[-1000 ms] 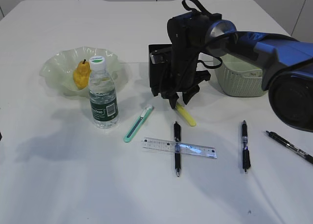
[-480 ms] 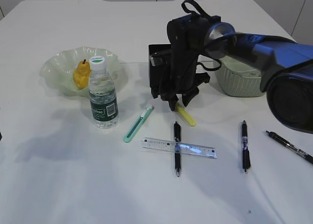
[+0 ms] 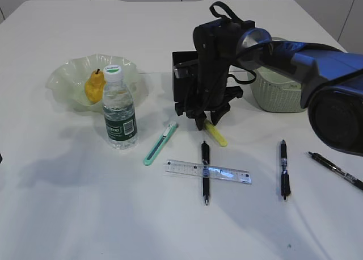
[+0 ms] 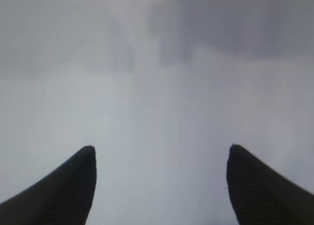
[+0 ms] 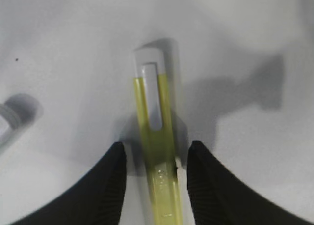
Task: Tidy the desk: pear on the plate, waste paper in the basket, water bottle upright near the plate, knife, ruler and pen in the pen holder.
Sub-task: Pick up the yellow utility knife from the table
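Note:
My right gripper (image 3: 209, 122) (image 5: 157, 145) is open and straddles a yellow pen-like stick with a white clip (image 3: 218, 136) (image 5: 156, 102) that lies on the table, with a gap on each side. The mint-green knife (image 3: 160, 142) lies to its left. The clear ruler (image 3: 207, 171) lies across a black pen (image 3: 205, 181). The black pen holder (image 3: 182, 72) stands behind my right arm. The pear (image 3: 94, 87) sits on the pale-green plate (image 3: 62, 78). The water bottle (image 3: 119, 109) stands upright beside the plate. The basket (image 3: 278, 95) is at the right. No waste paper shows. My left gripper (image 4: 159, 149) is open over bare table.
Two more black pens lie at the right, one (image 3: 283, 168) near the ruler and one (image 3: 334, 169) by the table's right edge. My right arm (image 3: 295, 55) reaches in from the right above the basket.
My right gripper has barely shifted and stays low around the yellow stick. Nothing else has moved.

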